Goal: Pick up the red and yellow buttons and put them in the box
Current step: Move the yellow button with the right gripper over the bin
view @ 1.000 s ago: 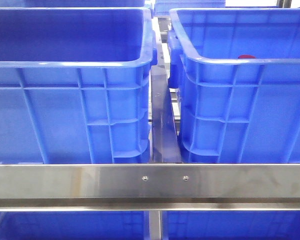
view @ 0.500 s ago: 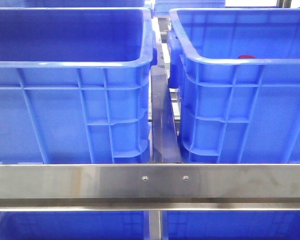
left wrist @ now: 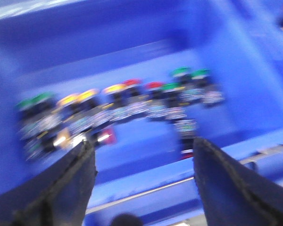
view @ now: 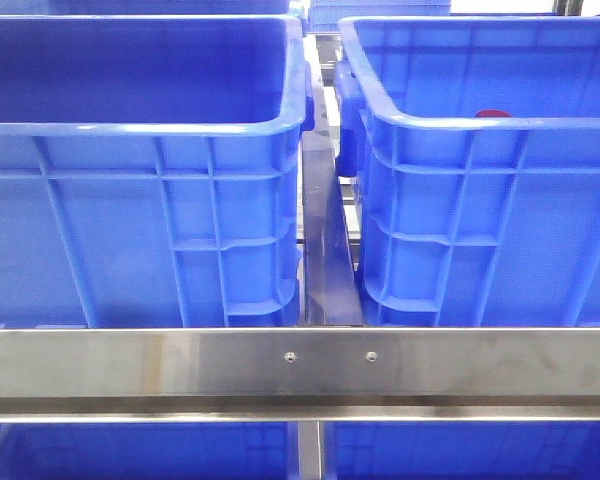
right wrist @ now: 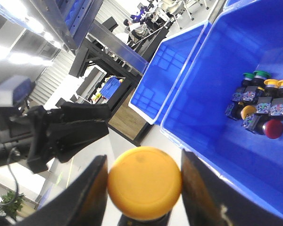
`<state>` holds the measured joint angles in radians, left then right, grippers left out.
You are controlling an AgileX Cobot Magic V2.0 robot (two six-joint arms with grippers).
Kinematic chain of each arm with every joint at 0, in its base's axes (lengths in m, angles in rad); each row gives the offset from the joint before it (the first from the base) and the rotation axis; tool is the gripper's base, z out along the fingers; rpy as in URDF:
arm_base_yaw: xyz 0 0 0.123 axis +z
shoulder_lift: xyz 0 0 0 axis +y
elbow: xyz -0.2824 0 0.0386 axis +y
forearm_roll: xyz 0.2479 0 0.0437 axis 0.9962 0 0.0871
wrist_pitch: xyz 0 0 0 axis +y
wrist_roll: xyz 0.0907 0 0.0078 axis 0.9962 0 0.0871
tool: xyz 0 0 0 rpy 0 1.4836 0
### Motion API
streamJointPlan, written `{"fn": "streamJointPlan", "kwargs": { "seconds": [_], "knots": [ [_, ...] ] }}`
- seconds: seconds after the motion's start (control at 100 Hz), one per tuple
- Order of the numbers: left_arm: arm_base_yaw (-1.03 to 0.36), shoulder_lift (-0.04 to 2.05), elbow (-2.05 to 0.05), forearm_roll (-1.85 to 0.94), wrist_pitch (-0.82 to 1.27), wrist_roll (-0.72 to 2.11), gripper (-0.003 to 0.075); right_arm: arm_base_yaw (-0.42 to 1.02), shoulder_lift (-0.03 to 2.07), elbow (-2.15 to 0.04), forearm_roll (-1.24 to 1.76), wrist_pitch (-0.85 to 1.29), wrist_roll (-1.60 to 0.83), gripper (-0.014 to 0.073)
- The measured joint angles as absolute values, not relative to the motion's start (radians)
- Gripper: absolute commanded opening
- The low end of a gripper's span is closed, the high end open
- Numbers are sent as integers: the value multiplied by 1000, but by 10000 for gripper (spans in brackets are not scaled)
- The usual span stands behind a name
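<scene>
The left gripper (left wrist: 141, 160) hangs wide apart and unladen above blurred red, yellow and green buttons (left wrist: 118, 101) inside a blue crate (left wrist: 226, 70). The right gripper (right wrist: 144, 188) clamps 1 yellow button (right wrist: 144, 182); beyond it, the same blue crate (right wrist: 217, 108) holds more buttons (right wrist: 262, 110).

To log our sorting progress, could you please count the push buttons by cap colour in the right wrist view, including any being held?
Green buttons in the crate: 2
Yellow buttons in the crate: 3
Red button in the crate: 1
Yellow button held in the right gripper: 1
Total: 7
</scene>
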<state>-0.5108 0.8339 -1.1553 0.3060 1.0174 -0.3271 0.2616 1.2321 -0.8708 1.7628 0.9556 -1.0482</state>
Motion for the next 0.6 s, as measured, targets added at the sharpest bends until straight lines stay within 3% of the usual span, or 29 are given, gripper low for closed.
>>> {"fn": "streamJointPlan", "kwargs": {
  "seconds": [0.28, 0.48, 0.6],
  "knots": [
    [-310, 601, -963, 306, 1007, -384, 430, 262, 1232, -871, 1763, 948, -1053, 236],
    [-283, 438, -840, 289, 976, -398, 428, 262, 1232, -871, 1763, 920, -1060, 236],
    [-283, 371, -804, 283, 976, -400, 375, 251, 1232, -871, 1763, 909, -1071, 236]
  ]
}}
